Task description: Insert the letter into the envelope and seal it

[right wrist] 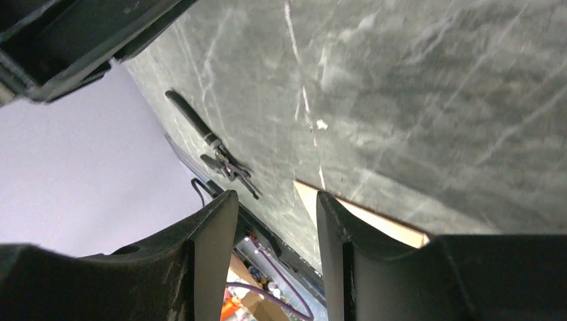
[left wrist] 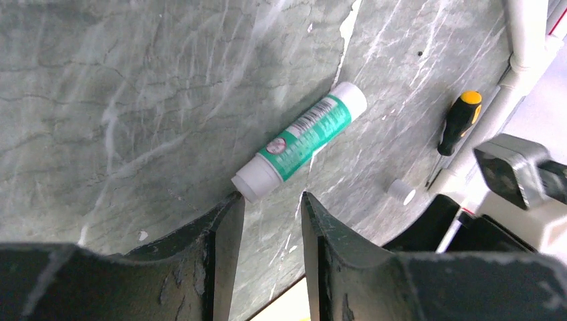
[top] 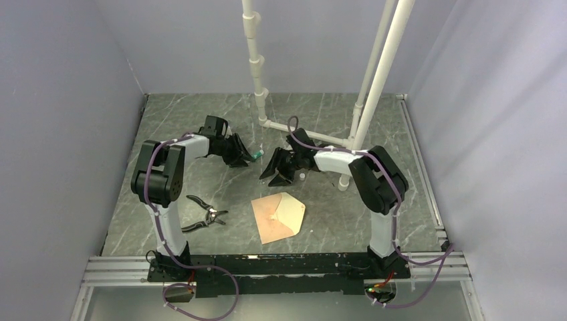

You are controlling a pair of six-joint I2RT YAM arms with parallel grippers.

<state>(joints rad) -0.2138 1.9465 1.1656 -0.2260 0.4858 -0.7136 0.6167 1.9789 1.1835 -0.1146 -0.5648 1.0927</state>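
The envelope [top: 269,221] lies flat on the table in front of the arms, its paler pointed flap [top: 295,212] open to the right. One corner of the envelope [right wrist: 374,221] shows behind my right fingers. The letter is hidden; no separate sheet shows. My left gripper [top: 250,156] [left wrist: 271,200] is open over the table with nothing between its jaws. The white end of a green-and-white glue stick [left wrist: 304,137] rests at its left fingertip. My right gripper [top: 271,171] [right wrist: 277,197] hangs open and empty, behind the envelope.
Black pliers [top: 204,217] [right wrist: 214,147] lie left of the envelope. A small white cap [left wrist: 401,190] and a screwdriver [left wrist: 458,124] with a yellow-tipped handle lie near the glue stick. White pipe posts [top: 257,73] stand at the back.
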